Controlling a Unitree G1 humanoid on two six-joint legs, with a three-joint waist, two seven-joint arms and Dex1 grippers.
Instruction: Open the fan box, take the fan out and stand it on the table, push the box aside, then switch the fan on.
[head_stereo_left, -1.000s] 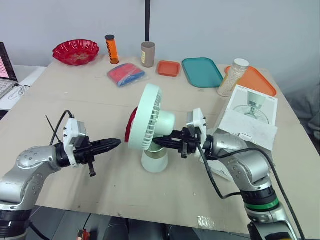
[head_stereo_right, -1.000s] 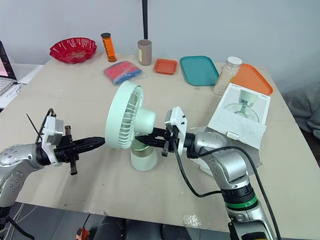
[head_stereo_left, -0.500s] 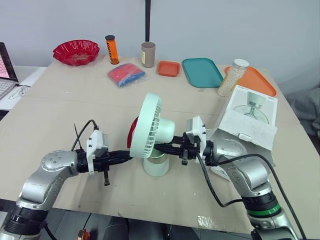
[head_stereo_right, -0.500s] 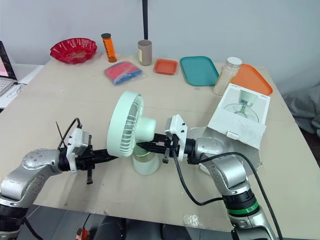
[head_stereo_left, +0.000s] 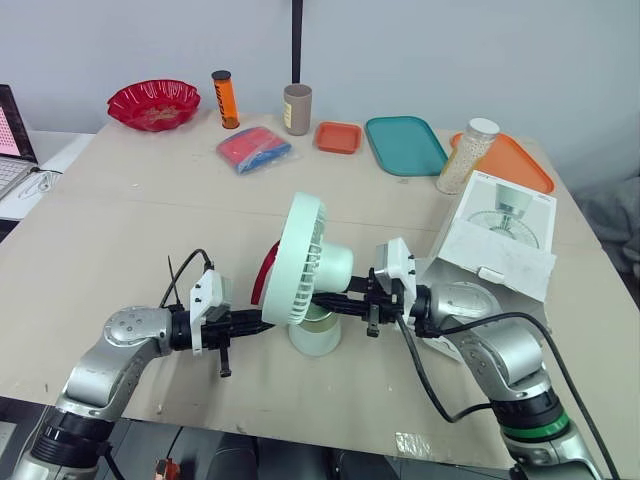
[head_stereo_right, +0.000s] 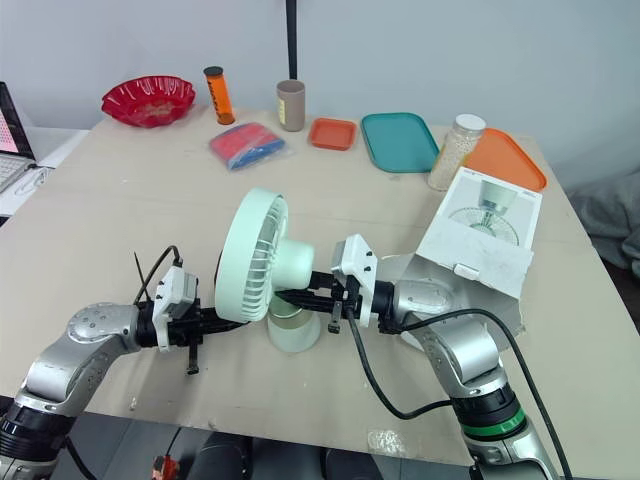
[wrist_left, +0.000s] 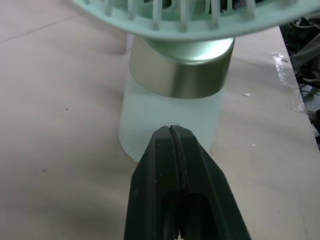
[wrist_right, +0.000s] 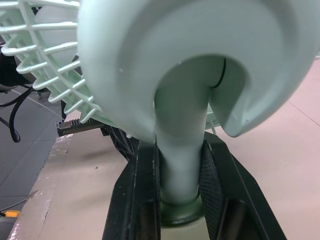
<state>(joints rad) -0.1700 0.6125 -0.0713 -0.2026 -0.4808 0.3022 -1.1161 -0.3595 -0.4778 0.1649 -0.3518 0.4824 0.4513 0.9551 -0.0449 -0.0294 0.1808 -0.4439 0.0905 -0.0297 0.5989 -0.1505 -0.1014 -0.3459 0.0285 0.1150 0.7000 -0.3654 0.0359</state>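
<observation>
The pale green fan (head_stereo_left: 305, 262) stands upright on its cylindrical base (head_stereo_left: 315, 337) at the middle of the table. My right gripper (head_stereo_left: 327, 298) reaches in from the right and is shut on the fan's neck (wrist_right: 181, 150), one finger (wrist_right: 144, 190) on each side. My left gripper (head_stereo_left: 265, 320) comes from the left, shut with nothing held. Its tip (wrist_left: 171, 131) sits against the front of the base (wrist_left: 172, 107), at a small round spot. The white fan box (head_stereo_left: 500, 240) lies open at the right, behind my right arm.
Along the far edge stand a red bowl (head_stereo_left: 152, 103), an orange tube (head_stereo_left: 223, 98), a brown cup (head_stereo_left: 296, 109), a red-blue packet (head_stereo_left: 252, 149), small orange tray (head_stereo_left: 337, 137), teal tray (head_stereo_left: 405, 145), grain jar (head_stereo_left: 466, 155) and orange tray (head_stereo_left: 515, 165). Something red (head_stereo_left: 268, 268) shows behind the fan.
My left gripper has moved right and lower, from well clear of the fan to its base. The right gripper keeps its hold on the neck; the fan has come nearer the front edge.
</observation>
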